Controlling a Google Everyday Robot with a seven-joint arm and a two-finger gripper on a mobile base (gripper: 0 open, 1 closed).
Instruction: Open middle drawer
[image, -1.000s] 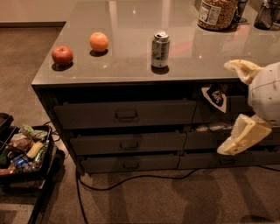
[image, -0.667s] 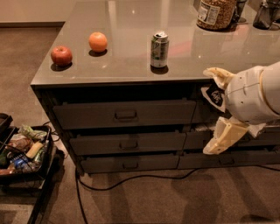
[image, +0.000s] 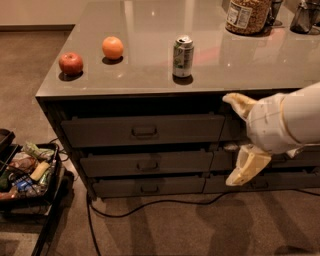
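Note:
The middle drawer (image: 147, 163) is the medium-height dark grey front in the cabinet's left column, with a small pull handle (image: 148, 165) at its centre. It lies between a taller drawer (image: 142, 130) above and a slimmer one (image: 148, 186) below. Its front sits roughly in line with the others, and its interior does not show. My gripper (image: 235, 142) is open, with one cream finger (image: 239, 104) up and the other (image: 247, 167) down. It hangs in front of the cabinet's right column, to the right of the middle drawer's handle and apart from it.
On the countertop (image: 150, 70) stand an apple (image: 71, 63), an orange (image: 112, 47), a soda can (image: 183, 56) and a jar (image: 248, 15). A black cable (image: 150, 205) runs across the carpet. A bin of snacks (image: 25, 172) sits at the left.
My gripper and arm have moved left along the cabinet front, towards the left column of drawers. The drawers have not moved.

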